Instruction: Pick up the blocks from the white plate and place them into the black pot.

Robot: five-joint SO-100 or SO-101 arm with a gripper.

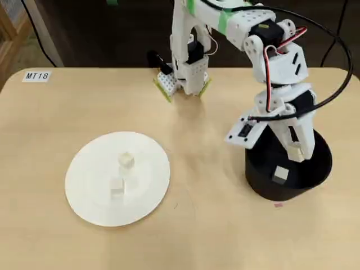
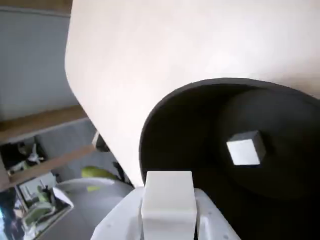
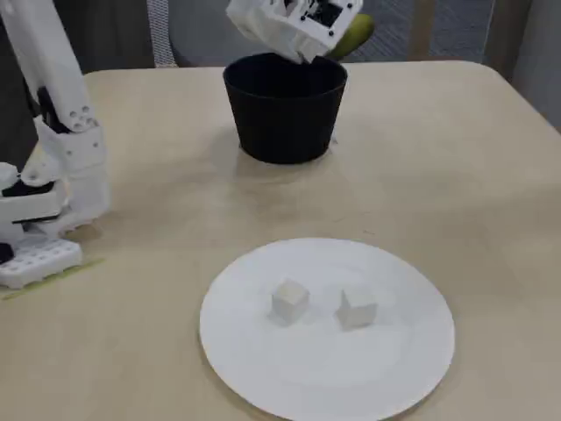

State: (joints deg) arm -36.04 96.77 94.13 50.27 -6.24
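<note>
The gripper (image 2: 169, 220) looks like smooth white plastic with a slight sheen, and the block (image 2: 168, 200) pinched between its fingers has a plain, matt, off-white face. Below it, the black pot (image 2: 170, 145) is matt and unreflective (its inner wall looks faintly grainy). The table (image 1: 214, 236) around it appears pale, smooth, wood-toned laminate, while the white plate (image 3: 412, 351) looks smooth and matt.
</note>
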